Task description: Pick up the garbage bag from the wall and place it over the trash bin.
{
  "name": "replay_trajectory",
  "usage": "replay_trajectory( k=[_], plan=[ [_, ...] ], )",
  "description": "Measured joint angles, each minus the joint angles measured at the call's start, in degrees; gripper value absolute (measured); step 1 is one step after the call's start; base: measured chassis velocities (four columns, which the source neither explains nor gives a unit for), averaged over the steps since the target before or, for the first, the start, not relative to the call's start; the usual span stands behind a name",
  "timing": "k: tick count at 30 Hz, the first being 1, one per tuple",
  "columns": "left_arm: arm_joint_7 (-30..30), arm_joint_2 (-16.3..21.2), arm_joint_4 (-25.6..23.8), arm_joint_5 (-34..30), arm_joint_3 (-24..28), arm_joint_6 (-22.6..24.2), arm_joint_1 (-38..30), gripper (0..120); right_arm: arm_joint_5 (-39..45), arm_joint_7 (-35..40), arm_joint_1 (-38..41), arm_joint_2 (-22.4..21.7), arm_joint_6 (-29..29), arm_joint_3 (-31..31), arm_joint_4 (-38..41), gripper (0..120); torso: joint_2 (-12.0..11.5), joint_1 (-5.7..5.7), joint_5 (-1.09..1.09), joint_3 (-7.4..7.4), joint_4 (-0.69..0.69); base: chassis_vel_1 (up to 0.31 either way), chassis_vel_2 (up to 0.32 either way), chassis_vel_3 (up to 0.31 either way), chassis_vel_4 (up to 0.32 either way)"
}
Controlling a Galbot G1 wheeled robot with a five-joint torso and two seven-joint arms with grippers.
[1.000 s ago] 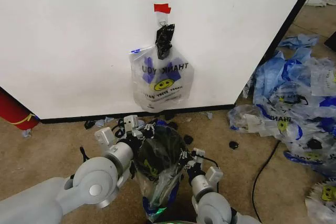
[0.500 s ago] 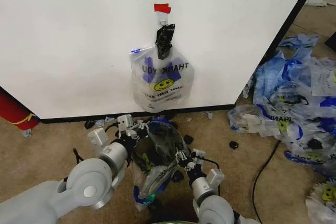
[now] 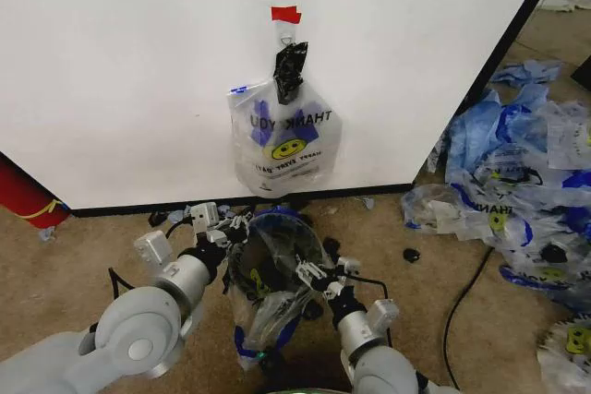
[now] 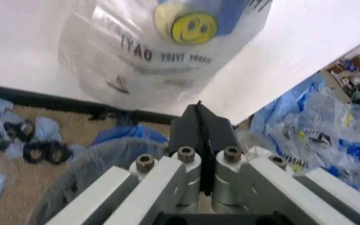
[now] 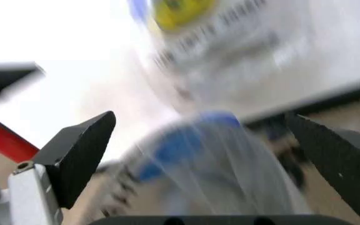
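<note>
Two hung bags [image 3: 283,140] (one black [image 3: 289,71]) — one bin [image 3: 273,265], two hands.

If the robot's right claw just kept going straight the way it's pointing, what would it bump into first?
Probably the garbage bag draped right ahead of the open right gripper; beyond it hangs another bag on the wall. Depth is hard to judge.

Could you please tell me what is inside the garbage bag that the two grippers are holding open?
Through the garbage bag shows only its own smiley print and dark mesh, probably the trash bin; its bottom is hidden. Left gripper is shut on its rim; right gripper is open.
</note>
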Motion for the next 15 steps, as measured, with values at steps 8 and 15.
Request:
replay_trajectory(
  k=[8, 15],
  plan=[
    [2.6, -1.83, 2.28, 4.65, -1.54, -0.13, 0.75, 0, 2.16, -12.88, -0.23, -1.98, 7.66, 9.2, 0.85, 100, 0.0, 0.0, 0.0, 0.0, 0.01, 0.0, 0.0, 0.0, 0.0],
    [3.89, -7.39, 5.75, 15.26, -4.55, 0.47, 1.02, 4, -0.49, -14.83, -4.09, -2.37, 10.29, 22.64, 3.84, 100, 0.0, 0.01, 0.0, 0.0, -0.01, 0.0, 0.0, 0.0, 0.0]
  ],
)
